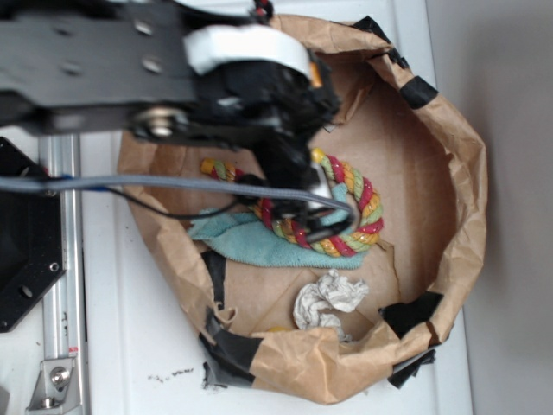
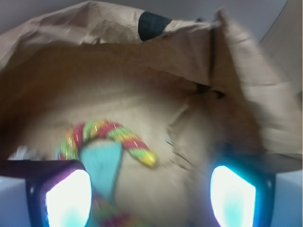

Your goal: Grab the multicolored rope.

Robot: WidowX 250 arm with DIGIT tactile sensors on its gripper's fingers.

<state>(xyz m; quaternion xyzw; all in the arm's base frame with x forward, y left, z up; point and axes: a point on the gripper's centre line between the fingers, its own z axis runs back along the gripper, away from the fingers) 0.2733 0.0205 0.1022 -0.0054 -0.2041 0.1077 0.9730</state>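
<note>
The multicolored rope [image 1: 366, 206], twisted red, yellow and pale green, lies curled on the floor of a brown paper bag, partly on a teal cloth [image 1: 246, 244]. One end [image 1: 219, 169] sticks out to the left. My gripper [image 1: 316, 204] hangs over the inside of the rope's curve and hides part of it. In the wrist view the rope [image 2: 110, 134] arcs ahead of the left finger, with its yellow end [image 2: 148, 159] between the jaws' lines. My gripper [image 2: 150, 198] is open wide and holds nothing.
The brown paper bag's walls [image 1: 460, 177] rise around the floor, patched with black tape [image 1: 413, 313]. A crumpled white paper ball [image 1: 329, 299] lies near the bag's front wall. The teal cloth also shows in the wrist view [image 2: 102, 163]. A metal rail [image 1: 62, 259] runs at left.
</note>
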